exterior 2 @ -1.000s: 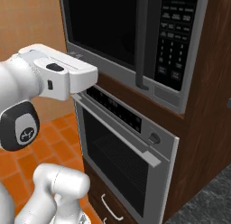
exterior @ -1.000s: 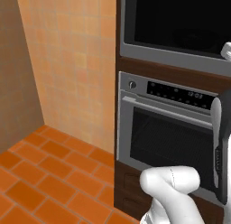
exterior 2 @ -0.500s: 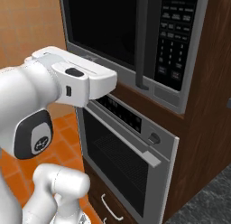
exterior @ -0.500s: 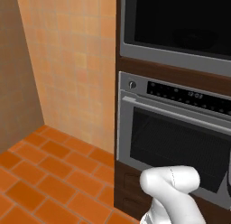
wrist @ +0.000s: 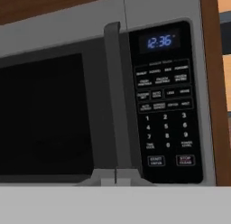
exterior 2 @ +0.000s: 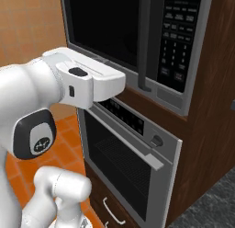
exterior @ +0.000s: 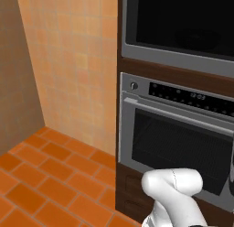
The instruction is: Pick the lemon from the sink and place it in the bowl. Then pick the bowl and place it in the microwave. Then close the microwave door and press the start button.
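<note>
The microwave [wrist: 113, 47] faces me in the hand view with its door [wrist: 45, 114] closed, dark glass left of the vertical grey handle [wrist: 115, 96]. Right of the handle is the keypad [wrist: 164, 110] with a lit clock, and the start button [wrist: 155, 161] sits at its lower left. My gripper [wrist: 116, 177] rises at the bottom, shut with nothing between its tips, just below the handle's foot and a little short of the panel. In the right base view my white arm [exterior 2: 87, 82] reaches across the microwave door [exterior 2: 105, 29]. The lemon and bowl are hidden; the sink is out of view.
A steel oven [exterior: 183, 139] with a bar handle [exterior 2: 124, 139] sits directly below the microwave in the dark wood cabinet [exterior 2: 215, 121]. A drawer pull [exterior 2: 112, 212] lies under it. Orange tiled wall [exterior: 73, 61] and floor [exterior: 41, 175] open to the left.
In the right base view my arm has swung rightward across the microwave's front. The dark hand part at the left base view's right edge has slid almost out. The jaws closed fully.
</note>
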Robot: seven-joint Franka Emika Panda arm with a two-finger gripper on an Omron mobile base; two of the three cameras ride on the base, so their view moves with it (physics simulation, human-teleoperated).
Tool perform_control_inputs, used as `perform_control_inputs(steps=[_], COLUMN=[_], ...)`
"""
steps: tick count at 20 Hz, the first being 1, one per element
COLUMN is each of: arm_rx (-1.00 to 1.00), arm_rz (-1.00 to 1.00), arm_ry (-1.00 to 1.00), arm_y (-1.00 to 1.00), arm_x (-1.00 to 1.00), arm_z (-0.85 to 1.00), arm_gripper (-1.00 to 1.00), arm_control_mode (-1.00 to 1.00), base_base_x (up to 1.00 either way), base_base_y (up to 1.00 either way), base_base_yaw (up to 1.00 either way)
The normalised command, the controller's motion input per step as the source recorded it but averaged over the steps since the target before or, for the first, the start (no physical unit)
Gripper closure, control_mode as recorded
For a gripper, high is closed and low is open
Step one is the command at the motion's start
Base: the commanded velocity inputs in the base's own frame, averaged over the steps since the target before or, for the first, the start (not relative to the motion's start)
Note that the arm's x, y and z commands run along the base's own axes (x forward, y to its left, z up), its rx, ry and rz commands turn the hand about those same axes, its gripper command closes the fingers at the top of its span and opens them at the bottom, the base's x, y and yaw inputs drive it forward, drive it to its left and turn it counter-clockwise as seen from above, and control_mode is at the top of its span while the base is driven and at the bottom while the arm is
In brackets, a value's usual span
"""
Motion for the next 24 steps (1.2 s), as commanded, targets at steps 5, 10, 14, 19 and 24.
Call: perform_control_inputs(steps=[5,10,14,19,24], arm_rx=[-0.01,0.0,0.0,0.0,0.01], arm_rz=[-0.04,0.0,0.01,0.03,0.04], arm_ry=[0.03,0.04,0.0,0.01,0.0], arm_y=[-0.11,-0.31,-0.29,-0.21,-0.33], arm_x=[0.05,0.13,0.17,0.41,0.13], arm_z=[-0.01,-0.13,-0.02,-0.02,-0.04], arm_gripper=[1.0,1.0,1.0,1.0,1.0], arm_control_mode=[-1.0,-1.0,-1.0,-1.0,-1.0], base_base_x=[0.0,0.0,0.0,0.0,0.0], base_base_y=[0.0,0.0,0.0,0.0,0.0], base_base_yaw=[0.0,0.0,0.0,0.0,0.0])
